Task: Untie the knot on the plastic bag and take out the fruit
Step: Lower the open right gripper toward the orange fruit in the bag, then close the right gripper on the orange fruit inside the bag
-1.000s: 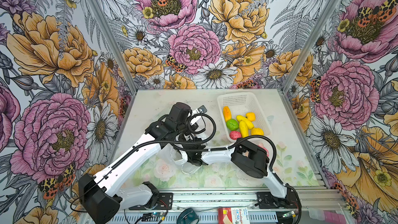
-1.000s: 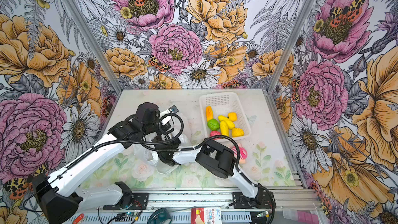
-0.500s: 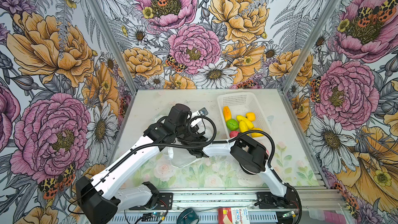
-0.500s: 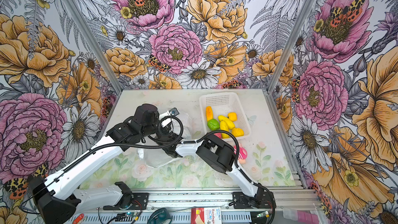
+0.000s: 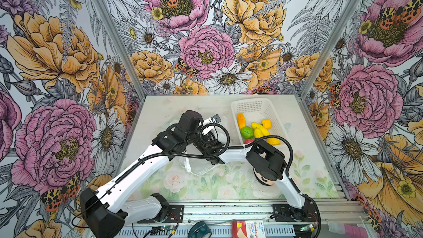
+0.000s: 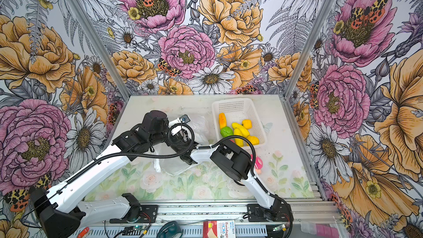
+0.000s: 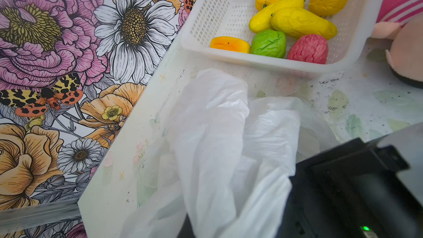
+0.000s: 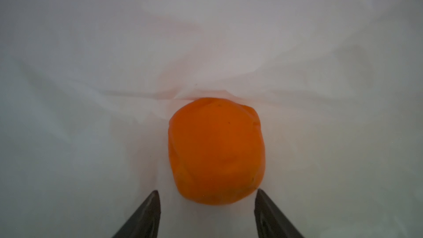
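Thin white plastic bag [image 7: 212, 133] looks untied: closed left gripper [image 5: 211, 137] pinches it, open right gripper [image 8: 207, 193] straddles remaining round orange fruit [image 8: 216, 152].

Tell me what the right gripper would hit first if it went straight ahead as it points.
Most likely the orange fruit, lying inside the plastic bag just ahead of the right gripper, whose jaws stand open either side of it.
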Robot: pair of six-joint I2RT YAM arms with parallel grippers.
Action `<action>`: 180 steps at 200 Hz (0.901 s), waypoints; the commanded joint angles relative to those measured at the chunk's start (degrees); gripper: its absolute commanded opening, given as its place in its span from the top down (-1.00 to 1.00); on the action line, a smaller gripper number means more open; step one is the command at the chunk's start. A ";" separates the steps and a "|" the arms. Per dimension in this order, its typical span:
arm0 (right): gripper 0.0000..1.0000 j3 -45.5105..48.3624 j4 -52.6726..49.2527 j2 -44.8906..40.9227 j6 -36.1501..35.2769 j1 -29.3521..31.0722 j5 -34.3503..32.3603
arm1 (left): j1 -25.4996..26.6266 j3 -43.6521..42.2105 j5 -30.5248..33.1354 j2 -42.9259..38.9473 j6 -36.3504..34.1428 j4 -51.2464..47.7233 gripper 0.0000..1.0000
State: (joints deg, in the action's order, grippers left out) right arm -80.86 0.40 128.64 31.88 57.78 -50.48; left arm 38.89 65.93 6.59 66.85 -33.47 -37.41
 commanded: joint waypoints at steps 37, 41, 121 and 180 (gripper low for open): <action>0.00 11.48 13.52 -13.02 -7.22 0.08 6.84 | 0.48 -0.80 0.06 -0.28 -0.40 0.72 1.00; 0.04 12.15 13.97 -13.47 -7.39 0.05 7.03 | 0.49 -0.80 0.17 -0.23 -0.43 0.67 1.00; -0.73 2.53 5.37 -5.44 -3.13 -3.49 5.75 | 1.61 -0.80 -1.12 -1.38 -0.62 0.68 1.00; -0.96 -9.96 -5.76 4.09 5.19 -5.80 0.58 | 6.59 -3.57 -4.96 -8.56 -5.04 0.76 1.00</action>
State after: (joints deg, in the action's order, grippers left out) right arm -89.10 -0.08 131.35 32.16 53.30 -47.09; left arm 43.81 64.14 5.69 62.83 -35.64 -37.01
